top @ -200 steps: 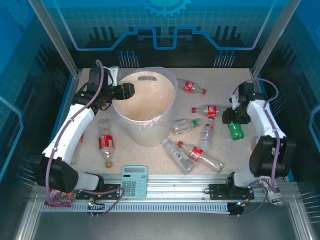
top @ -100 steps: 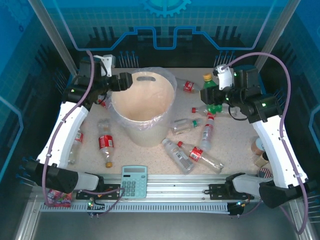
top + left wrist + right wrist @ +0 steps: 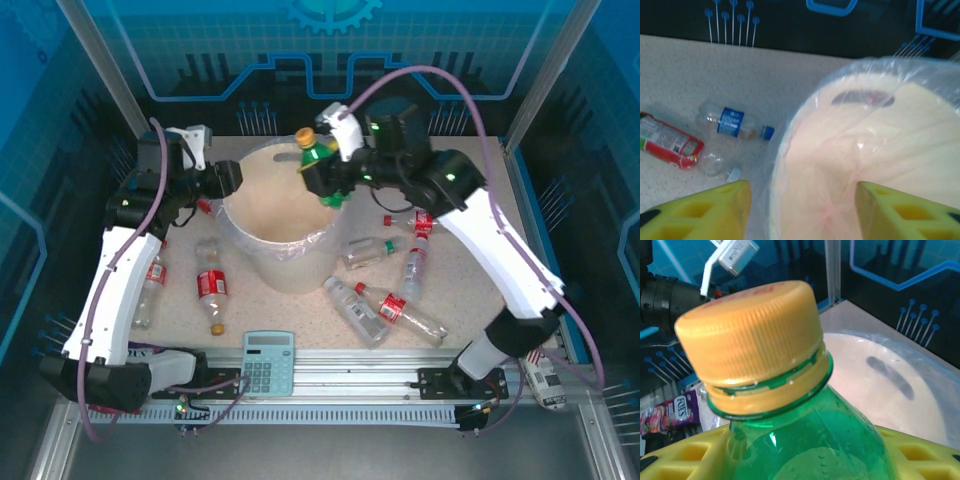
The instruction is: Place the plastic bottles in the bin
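While the right gripper [image 3: 325, 180] pinches a green plastic bottle [image 3: 317, 153] just below its ribbed yellow-orange cap [image 3: 752, 335], that bottle hangs tilted over the upper right rim of the large round cream-white plastic bin [image 3: 290, 268], upper centre of the overhead view.

Bin: mouth faces up, clear bag liner [image 3: 805, 165] draped over the rim, handle slot [image 3: 863, 97] in the wall near the rim.

Left gripper [image 3: 228, 180]: at the bin's left rim, yellow fingers [image 3: 710, 212] spread, the liner-covered rim showing between them. Cannot tell if they touch it.

Surroundings: several red-labelled clear bottles [image 3: 400, 308] lie scattered on the speckled table [image 3: 470, 300], right of and below the bin. One red-labelled bottle [image 3: 210, 290] lies left of it, and another sits partly under the left arm [image 3: 120, 270]. A pale blue calculator [image 3: 268, 362] sits at bottom centre-left.

Labels: left wrist view, left of centre, shows a blue-labelled bottle [image 3: 732, 122] with a blue cap. Its white lettering is too small to read. The lettering on the purple-pink packet [image 3: 670, 412], lower left of the right wrist view, reads "FOX'S". The print on the cap top is unreadable.
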{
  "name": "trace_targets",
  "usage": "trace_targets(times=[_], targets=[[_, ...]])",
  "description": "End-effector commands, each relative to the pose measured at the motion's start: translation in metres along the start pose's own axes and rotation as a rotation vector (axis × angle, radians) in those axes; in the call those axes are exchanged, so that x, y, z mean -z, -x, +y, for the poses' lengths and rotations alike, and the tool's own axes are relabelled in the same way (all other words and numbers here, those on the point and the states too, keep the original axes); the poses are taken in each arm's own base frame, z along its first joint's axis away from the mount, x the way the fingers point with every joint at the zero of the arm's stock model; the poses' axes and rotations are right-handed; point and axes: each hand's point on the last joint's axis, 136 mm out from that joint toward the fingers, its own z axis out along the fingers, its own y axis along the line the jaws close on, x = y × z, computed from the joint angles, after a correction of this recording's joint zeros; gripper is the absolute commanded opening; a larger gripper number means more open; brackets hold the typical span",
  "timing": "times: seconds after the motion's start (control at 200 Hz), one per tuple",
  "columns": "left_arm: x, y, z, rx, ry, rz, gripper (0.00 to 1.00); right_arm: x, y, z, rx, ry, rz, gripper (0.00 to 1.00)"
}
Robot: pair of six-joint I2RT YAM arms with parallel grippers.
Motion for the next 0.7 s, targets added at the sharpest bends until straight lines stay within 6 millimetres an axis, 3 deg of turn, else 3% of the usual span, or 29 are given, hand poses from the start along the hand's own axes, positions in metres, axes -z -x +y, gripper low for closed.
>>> trace_targets(times=[0.0,0.185,0.355,0.695], targets=[[-0.002,-0.022,-0.002,0.049,-0.037,0.056,0.5,-0.029,-0.007,0.012,0.034,0.041,0.073,0.31],[-0.017,-0.04,-0.004,0.076,-0.061,0.116,0.46,-0.084,-0.036,0.006,0.024,0.04,0.205,0.32],[-0.031,-0.043,-0.01,0.099,-0.084,0.132,0.39,-0.12,-0.073,-0.009,0.024,0.0,0.331,0.33],[-0.057,-0.03,-0.009,0.11,-0.06,0.109,0.31,-0.146,-0.141,-0.054,-0.029,-0.083,0.538,0.36]])
